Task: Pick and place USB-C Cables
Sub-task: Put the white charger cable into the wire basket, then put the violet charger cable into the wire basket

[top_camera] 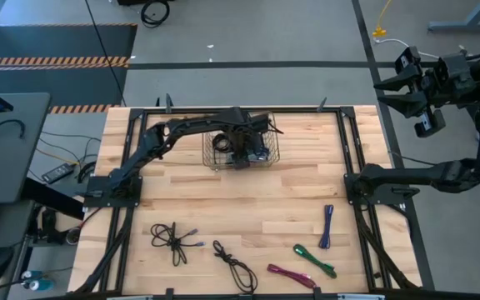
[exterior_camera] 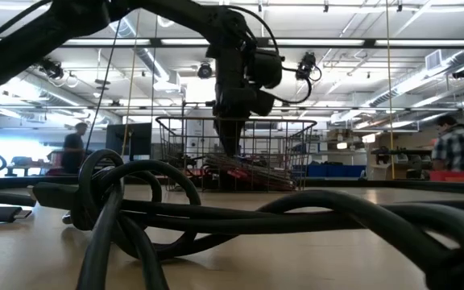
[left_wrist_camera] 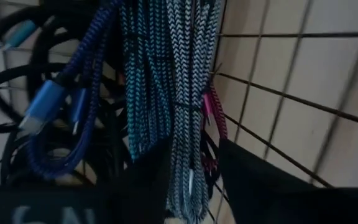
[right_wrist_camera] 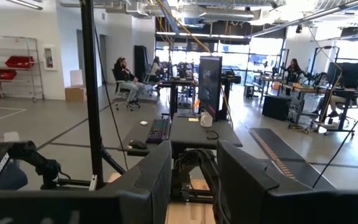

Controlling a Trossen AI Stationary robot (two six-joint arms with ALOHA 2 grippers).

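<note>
High view: left claw (top_camera: 252,150) inside wire basket (top_camera: 210,155), table (top_camera: 248,200) front scattered.

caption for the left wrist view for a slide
Left gripper inside the wire basket, fingers either side of a silver-blue braided USB-C cable lying among teal, blue and black ones.

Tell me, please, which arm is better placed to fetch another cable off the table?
Probably the left: its gripper hangs in the wire mesh basket over the wooden table; the right gripper is raised beyond the edge, farther from the purple cable.
</note>
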